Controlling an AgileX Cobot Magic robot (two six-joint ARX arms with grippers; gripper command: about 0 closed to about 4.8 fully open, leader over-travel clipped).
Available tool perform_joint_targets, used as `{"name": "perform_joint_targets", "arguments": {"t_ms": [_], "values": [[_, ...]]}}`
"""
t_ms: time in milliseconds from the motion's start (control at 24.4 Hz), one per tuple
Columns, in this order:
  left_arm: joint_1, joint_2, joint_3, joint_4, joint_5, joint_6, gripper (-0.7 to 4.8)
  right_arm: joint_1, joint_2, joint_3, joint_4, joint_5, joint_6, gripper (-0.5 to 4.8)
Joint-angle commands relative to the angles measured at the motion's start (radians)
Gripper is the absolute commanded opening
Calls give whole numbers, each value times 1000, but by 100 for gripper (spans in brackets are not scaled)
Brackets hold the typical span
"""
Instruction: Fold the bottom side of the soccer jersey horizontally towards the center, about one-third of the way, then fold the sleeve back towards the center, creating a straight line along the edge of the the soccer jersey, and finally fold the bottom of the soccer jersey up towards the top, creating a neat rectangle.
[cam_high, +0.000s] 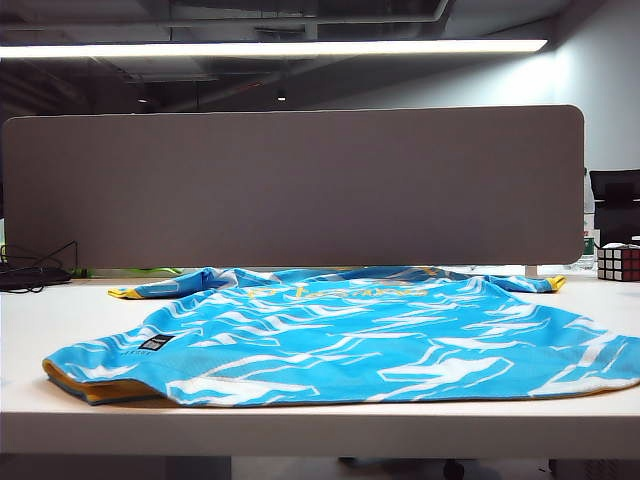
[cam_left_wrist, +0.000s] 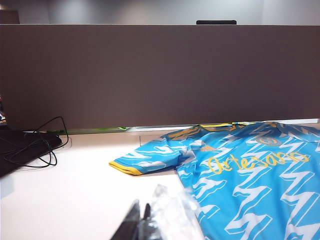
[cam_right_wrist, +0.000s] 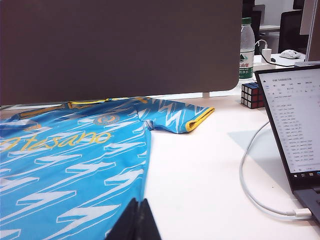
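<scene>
The soccer jersey (cam_high: 340, 335) lies spread flat across the white table, sky-blue with white jagged waves and yellow lettering face up. One yellow-cuffed sleeve (cam_left_wrist: 145, 160) lies stretched out in the left wrist view, the other sleeve (cam_right_wrist: 175, 117) in the right wrist view. My left gripper (cam_left_wrist: 140, 212) is shut and empty, hovering beside the jersey's (cam_left_wrist: 250, 180) edge, with crinkled clear plastic against its fingers. My right gripper (cam_right_wrist: 138, 210) is shut and empty, over the opposite edge of the jersey (cam_right_wrist: 65, 165). Neither arm shows in the exterior view.
A grey partition (cam_high: 290, 185) stands along the table's far edge. A Rubik's cube (cam_right_wrist: 251, 95) and a water bottle (cam_right_wrist: 246, 47) stand at the far right. An open laptop (cam_right_wrist: 295, 125) with a white cable (cam_right_wrist: 250, 185) sits right of the jersey. Black cables (cam_left_wrist: 30, 147) lie at the left.
</scene>
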Motion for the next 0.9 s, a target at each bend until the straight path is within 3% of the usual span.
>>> {"name": "perform_joint_targets", "arguments": {"t_ms": [41,451,492,533,574,657,698,780,903], "values": [[0,1,2,13,3,0,-6,0,-2,-6,11,-1,0,-1],[0,1,2,6,-4,-2,-6,0,-2,-6,12,-2,0,-1],[0,1,2,12,-4,-61,-6,0,-2,-6,31,-26,25,-1],[0,1,4,23,-14,-204,-6,1,-2,-6,92,-77,142,-2],[0,2,8,34,-47,-325,-6,1,-2,-3,115,-91,173,-2],[0,9,31,19,-76,-440,-5,2,6,32,85,-95,205,-5],[0,39,83,-73,-74,-478,-5,2,29,87,-3,-89,207,-5],[0,107,142,-171,-62,-461,-5,2,83,153,-88,-50,206,-5],[2,258,199,-201,-23,-459,-5,-3,209,246,-174,6,205,-5]]}}
